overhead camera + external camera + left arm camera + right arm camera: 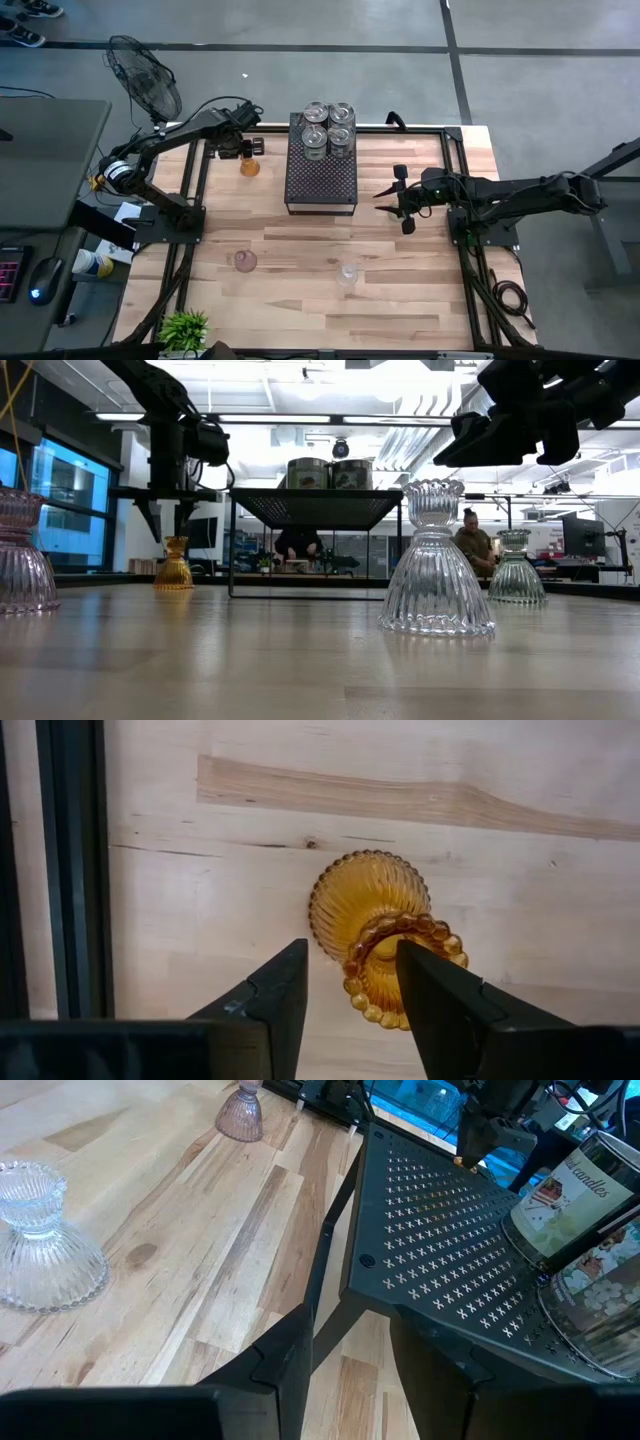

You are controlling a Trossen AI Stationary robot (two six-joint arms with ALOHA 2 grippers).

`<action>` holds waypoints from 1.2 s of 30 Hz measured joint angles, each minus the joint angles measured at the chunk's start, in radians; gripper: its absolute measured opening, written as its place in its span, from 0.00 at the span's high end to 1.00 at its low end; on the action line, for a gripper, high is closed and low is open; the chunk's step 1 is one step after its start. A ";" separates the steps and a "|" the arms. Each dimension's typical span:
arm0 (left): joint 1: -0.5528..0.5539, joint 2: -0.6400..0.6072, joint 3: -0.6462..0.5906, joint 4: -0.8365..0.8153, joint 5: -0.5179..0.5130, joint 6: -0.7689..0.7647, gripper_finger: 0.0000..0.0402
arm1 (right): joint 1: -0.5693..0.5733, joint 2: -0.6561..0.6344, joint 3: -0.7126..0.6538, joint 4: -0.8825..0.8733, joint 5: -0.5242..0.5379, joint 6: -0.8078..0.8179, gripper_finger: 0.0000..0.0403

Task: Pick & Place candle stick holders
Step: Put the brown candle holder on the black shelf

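Note:
An amber-orange candle stick holder (370, 915) stands upright on its wide base at the far left of the table (249, 167). My left gripper (350, 1010) hangs right over it, pointing down and open. One finger is over the holder's beaded top cup (175, 543), and no touch shows. A pinkish holder (245, 261) and a clear holder (347, 272) stand near the front edge. Another clear one (516, 570) stands farther back in the low view. My right gripper (393, 197) hovers open and empty to the right of the black tray (321, 180).
The black perforated tray (440, 1230) stands raised on legs at the table's far middle. Several round silvery tins (328, 128) sit on its far end. A green plant (185, 328) is at the front left corner, and a fan (146, 82) stands beyond the far left.

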 joint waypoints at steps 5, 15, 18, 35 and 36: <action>0.000 0.000 0.000 0.023 0.000 0.000 0.63 | 0.000 0.000 0.000 0.000 0.000 0.000 0.68; 0.000 0.000 -0.029 0.033 0.000 0.004 0.63 | 0.000 0.000 0.000 0.000 0.000 0.000 0.68; 0.000 -0.005 -0.067 0.072 0.020 -0.010 0.63 | 0.000 0.000 0.000 0.000 0.000 0.000 0.68; 0.000 -0.003 -0.077 0.107 0.052 0.002 0.72 | 0.000 0.000 0.000 0.000 0.000 0.000 0.68; 0.000 -0.003 -0.077 0.106 0.056 0.002 0.74 | 0.000 0.000 0.000 0.000 0.000 0.000 0.68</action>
